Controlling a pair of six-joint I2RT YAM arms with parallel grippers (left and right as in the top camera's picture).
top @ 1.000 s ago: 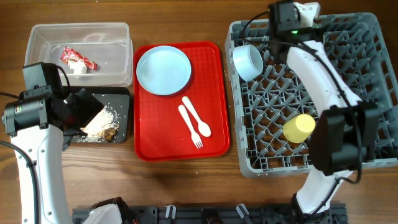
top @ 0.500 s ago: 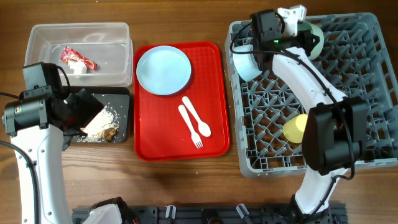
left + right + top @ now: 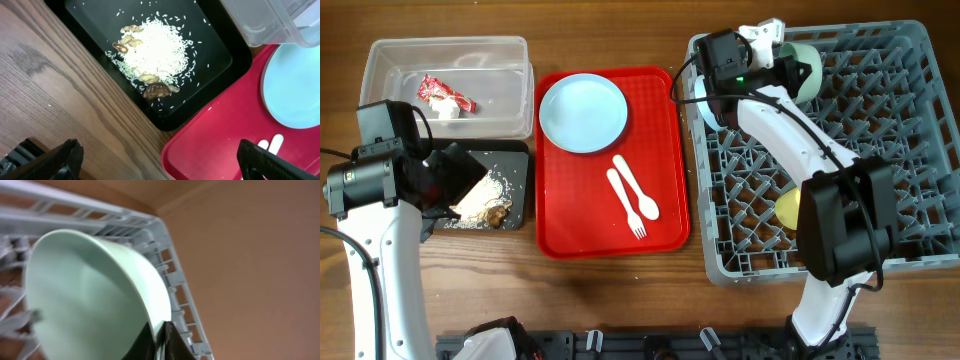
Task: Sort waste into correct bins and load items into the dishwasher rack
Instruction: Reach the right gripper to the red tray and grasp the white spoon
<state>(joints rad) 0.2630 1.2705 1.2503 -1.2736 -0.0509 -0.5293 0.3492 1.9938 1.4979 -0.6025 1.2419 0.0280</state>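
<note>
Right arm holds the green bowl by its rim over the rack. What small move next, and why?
Probably lower the pale green bowl onto the dishwasher rack pegs: the right gripper pinches its rim, tilted, at the rack's far corner, apparently not yet seated.

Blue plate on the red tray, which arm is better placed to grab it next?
Left. The left gripper is open and empty near the blue plate; the right gripper is clamped on the pale green bowl.
</note>
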